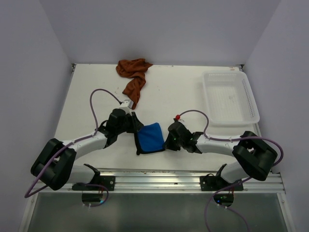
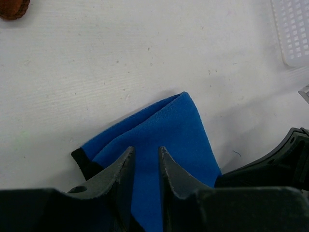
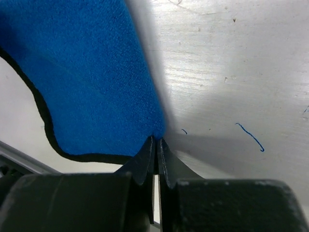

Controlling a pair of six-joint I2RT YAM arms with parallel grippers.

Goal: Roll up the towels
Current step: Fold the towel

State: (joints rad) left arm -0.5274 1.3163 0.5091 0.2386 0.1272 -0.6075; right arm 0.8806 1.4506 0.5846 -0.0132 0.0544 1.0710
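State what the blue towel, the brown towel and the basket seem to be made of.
Blue towel: soft matte cloth, likely microfibre; fine nap, dark stitched edge. Brown towel: soft cloth; it lies crumpled in folds. Basket: probably white plastic; stiff gridded mesh.

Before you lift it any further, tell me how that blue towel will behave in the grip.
The blue towel will probably be floppy: it already folds and curves between the left tool and right tool. It looks thin, so likely light. The right tool pinches only its edge, so it may sag or slip free.
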